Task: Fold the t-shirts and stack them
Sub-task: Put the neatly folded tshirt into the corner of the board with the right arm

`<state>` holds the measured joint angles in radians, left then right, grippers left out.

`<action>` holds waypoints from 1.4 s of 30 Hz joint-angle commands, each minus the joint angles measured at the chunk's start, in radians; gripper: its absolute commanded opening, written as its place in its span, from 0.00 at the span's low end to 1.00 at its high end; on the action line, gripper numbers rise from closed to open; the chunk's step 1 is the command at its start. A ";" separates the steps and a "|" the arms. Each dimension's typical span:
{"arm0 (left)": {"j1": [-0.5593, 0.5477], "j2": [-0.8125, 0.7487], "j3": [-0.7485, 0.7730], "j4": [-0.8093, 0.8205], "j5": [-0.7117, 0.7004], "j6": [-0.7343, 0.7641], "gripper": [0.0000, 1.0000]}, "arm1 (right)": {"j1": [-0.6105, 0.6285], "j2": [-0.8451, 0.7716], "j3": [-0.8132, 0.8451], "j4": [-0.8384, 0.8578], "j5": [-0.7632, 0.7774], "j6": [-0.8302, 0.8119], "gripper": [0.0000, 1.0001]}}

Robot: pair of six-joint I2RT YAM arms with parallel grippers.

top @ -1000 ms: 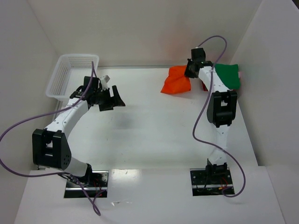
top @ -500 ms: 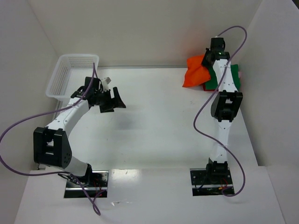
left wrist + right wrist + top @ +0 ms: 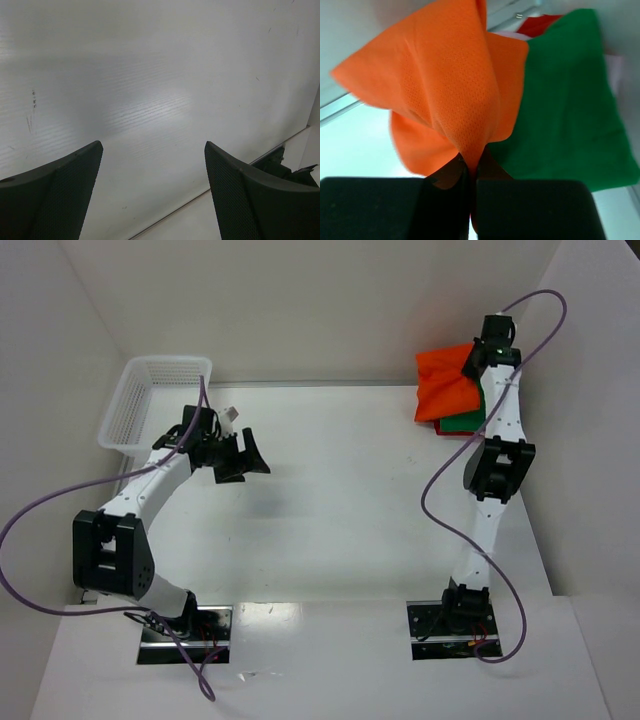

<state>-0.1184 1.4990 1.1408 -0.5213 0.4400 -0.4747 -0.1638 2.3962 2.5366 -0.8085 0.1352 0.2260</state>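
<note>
Right gripper (image 3: 472, 172) clamped on bunched orange t-shirt (image 3: 455, 100); just carried it to 1 o'clock corner, above green t-shirt (image 3: 565, 100). Stacking looks imminent.

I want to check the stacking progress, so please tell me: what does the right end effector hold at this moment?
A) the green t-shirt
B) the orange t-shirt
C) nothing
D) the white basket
B: in the right wrist view, the right end effector is shut on a gathered fold of the orange t-shirt, while the green t-shirt lies flat behind it, not gripped.
</note>
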 commanded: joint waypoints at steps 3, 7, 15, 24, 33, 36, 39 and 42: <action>0.006 0.029 0.034 -0.008 0.034 -0.002 0.90 | -0.071 -0.041 -0.015 0.006 0.041 -0.014 0.00; 0.006 0.029 0.034 -0.008 0.034 -0.012 0.90 | -0.097 -0.061 -0.015 0.006 0.041 -0.014 0.00; 0.006 0.056 0.053 -0.008 0.034 -0.012 0.90 | -0.125 -0.071 0.017 0.017 0.061 -0.014 0.00; 0.006 0.066 0.053 -0.008 0.034 -0.030 0.90 | -0.135 -0.071 0.056 0.017 0.184 -0.014 0.00; -0.012 0.075 0.071 -0.017 0.034 -0.048 0.90 | -0.135 -0.062 0.077 0.017 0.268 -0.046 0.00; -0.012 0.084 0.071 -0.017 0.034 -0.048 0.90 | -0.135 -0.072 0.077 0.026 0.279 -0.056 0.00; -0.012 0.084 0.071 -0.017 0.034 -0.048 0.90 | -0.135 -0.063 0.068 0.026 0.279 -0.056 0.00; -0.012 0.084 0.071 -0.017 0.034 -0.048 0.90 | -0.135 -0.043 0.045 0.026 0.279 -0.056 0.05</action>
<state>-0.1265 1.5753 1.1744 -0.5327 0.4511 -0.5056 -0.2859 2.3959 2.5546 -0.8158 0.3649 0.1879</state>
